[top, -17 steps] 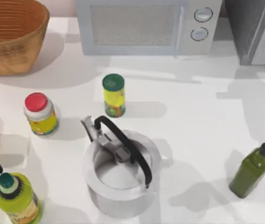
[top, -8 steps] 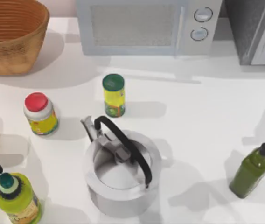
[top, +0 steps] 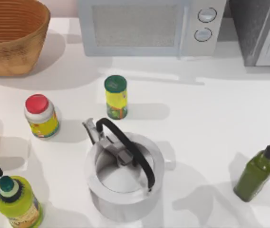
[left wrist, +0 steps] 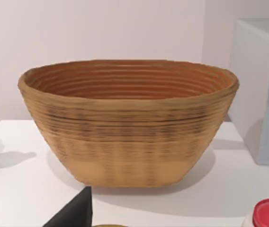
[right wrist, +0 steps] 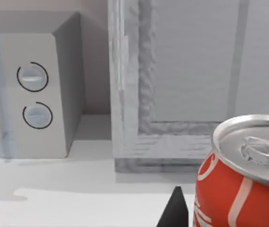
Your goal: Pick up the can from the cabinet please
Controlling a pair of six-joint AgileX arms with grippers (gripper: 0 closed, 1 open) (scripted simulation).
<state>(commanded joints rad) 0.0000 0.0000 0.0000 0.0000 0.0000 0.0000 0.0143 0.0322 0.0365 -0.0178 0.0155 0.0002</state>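
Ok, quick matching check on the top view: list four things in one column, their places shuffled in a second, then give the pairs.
Things:
1. wicker basket
2. cabinet
3. kettle
4. dark green bottle

Places in the top view:
A. bottom middle
B. top right corner
C. bottom right
D. top left corner

Pairs: 1-D, 2-B, 3-A, 4-C

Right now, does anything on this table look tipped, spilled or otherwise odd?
Nothing is spilled or tipped: the kettle, green bottle and jar stand upright. One oddity: the red can is outside the cabinet, in front of a door that looks shut.
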